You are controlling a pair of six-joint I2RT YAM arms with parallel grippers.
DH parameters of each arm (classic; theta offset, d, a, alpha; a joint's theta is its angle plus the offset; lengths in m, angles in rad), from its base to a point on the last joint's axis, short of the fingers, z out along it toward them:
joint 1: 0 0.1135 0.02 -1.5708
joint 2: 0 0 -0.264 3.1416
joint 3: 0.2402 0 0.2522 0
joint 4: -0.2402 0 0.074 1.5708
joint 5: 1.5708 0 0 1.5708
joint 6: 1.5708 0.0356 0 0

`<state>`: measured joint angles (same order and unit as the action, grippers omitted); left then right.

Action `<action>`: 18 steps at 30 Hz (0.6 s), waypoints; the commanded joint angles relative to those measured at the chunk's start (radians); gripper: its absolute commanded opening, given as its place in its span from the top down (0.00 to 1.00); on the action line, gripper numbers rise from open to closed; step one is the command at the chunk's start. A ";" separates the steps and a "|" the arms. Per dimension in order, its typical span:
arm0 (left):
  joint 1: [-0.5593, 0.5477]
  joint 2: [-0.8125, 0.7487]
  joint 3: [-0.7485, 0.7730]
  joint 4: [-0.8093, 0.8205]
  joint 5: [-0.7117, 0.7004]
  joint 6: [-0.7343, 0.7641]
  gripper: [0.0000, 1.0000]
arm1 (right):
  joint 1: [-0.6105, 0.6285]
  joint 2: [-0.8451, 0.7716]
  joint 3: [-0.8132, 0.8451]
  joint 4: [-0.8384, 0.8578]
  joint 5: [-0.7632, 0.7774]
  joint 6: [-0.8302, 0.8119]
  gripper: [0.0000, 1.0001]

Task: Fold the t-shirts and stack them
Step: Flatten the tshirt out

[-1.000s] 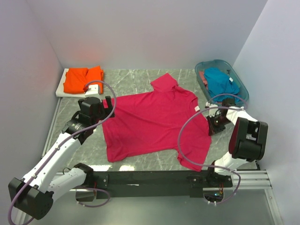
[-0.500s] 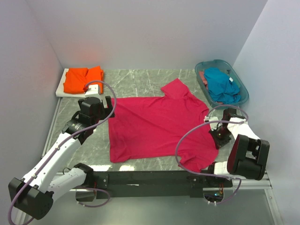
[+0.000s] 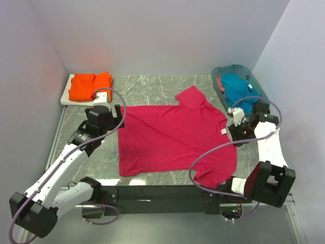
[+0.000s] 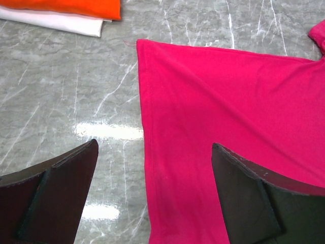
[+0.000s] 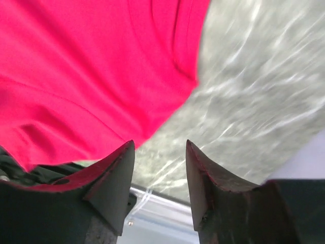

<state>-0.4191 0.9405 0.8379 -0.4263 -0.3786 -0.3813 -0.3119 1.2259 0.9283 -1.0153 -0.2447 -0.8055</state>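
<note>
The magenta-red t-shirt [image 3: 172, 137] lies spread flat in the middle of the marble table, its white neck label [image 3: 222, 131] at the right edge. My left gripper [image 3: 118, 116] stands wide open high above the shirt's left edge [image 4: 152, 127], its fingers straddling the hem with nothing gripped [image 4: 155, 147]. My right gripper [image 3: 236, 131] hovers open beside the shirt's right edge [image 5: 91, 66], over bare table, holding nothing [image 5: 160, 145]. The orange t-shirt [image 3: 90, 85] lies folded at the back left. The teal-blue t-shirt [image 3: 238, 89] is bunched in the basket.
The orange shirt rests on a folded white cloth [image 3: 65, 96] in the back left corner. The translucent teal basket [image 3: 234, 66] stands at the back right, close behind my right arm. Walls enclose the table on three sides. A black rail [image 3: 162, 193] runs along the near edge.
My right gripper dragged the magenta shirt to the right, then opened and let go of it, pulling back toward the basket. The left arm has stayed still and open.
</note>
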 commanded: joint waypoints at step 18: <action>0.137 0.110 0.012 0.098 0.230 -0.048 0.01 | 0.273 0.793 0.962 0.250 -0.192 0.495 0.46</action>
<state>-0.3038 1.0599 0.8375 -0.3805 -0.2260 -0.4118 -0.0734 1.8942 1.7287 -0.8585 -0.5381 -0.4805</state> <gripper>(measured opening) 0.993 0.538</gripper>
